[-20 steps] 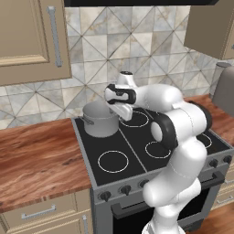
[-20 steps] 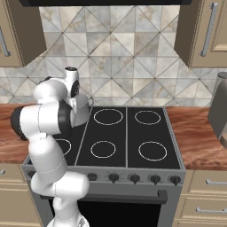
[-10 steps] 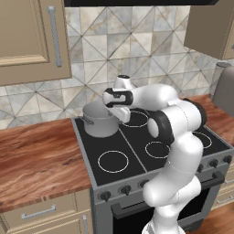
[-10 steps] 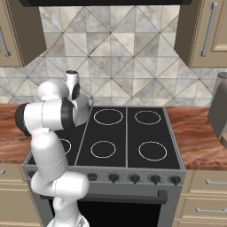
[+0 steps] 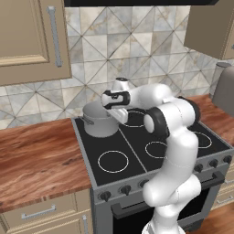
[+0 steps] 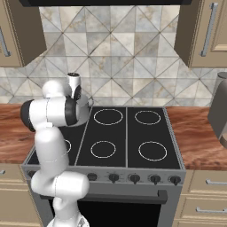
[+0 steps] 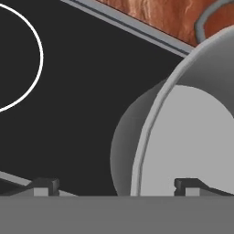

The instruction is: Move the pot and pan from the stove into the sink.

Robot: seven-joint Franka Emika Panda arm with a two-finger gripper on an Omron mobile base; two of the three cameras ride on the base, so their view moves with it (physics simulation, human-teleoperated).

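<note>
Two dark fingertips (image 7: 45, 186) are rising at the bottom of the hand view, standing wide apart with nothing between them but the rim of the pot (image 7: 192, 137): one tip is sitting over the black glass, the other over the pot's pale inside. That view is cutting the pot off at the right and bottom, and one loop handle is just showing at the top right corner against the wooden counter (image 7: 155, 16). From the left base view the gripper (image 5: 119, 114) is hanging at the pot's (image 5: 99, 119) right rim, and whether the fingers are touching the metal is hard to tell, since the hand is covering them. The pot is sitting on the rear left burner of the stove (image 5: 137, 155), near the cooktop's back left corner. In the right base view the arm's white elbow is hiding nearly all of the pot (image 6: 87, 111), leaving a grey sliver and one handle; the stove (image 6: 128, 137) is showing its four right-hand rings bare. Farther off, a tall grey canister (image 6: 220, 111) is being cut off by the right edge, standing on the counter right of the stove.
</note>
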